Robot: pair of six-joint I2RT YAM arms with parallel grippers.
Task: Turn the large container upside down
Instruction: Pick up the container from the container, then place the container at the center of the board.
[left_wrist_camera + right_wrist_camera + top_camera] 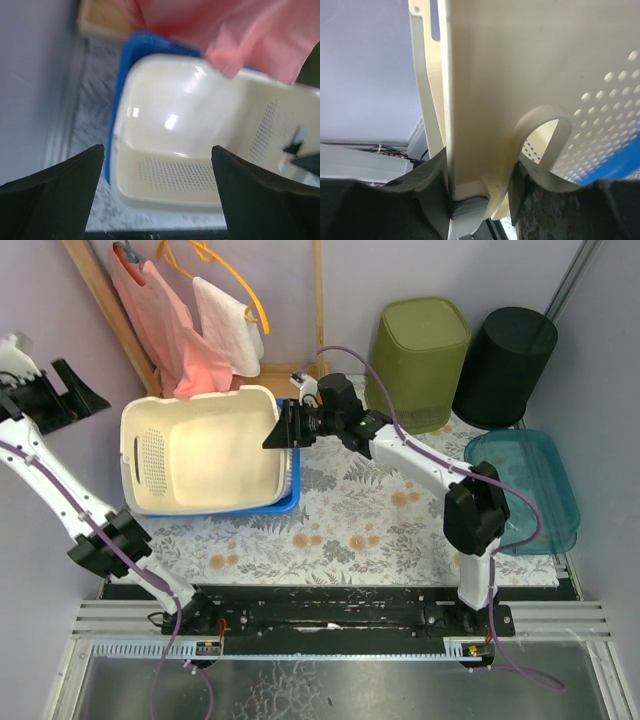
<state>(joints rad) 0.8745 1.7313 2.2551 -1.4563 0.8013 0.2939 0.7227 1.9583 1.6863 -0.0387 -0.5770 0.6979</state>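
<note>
My right claw (284,428) pinches the right rim of the cream container (200,455), arm stretched left over the bench (350,530). Container sits open side up on the blue tray (288,504), left-centre. Left claw (60,398) spread, raised at the left edge, apart from it.

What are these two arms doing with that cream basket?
The robot is meant to flip the cream basket upside down. The right gripper has clamped onto the basket's right-hand rim, next to the handle cut-out. The left gripper is open and hangs off to the left, touching nothing. The basket sits on a blue bin with its opening facing up, so the flip is not yet done.
</note>
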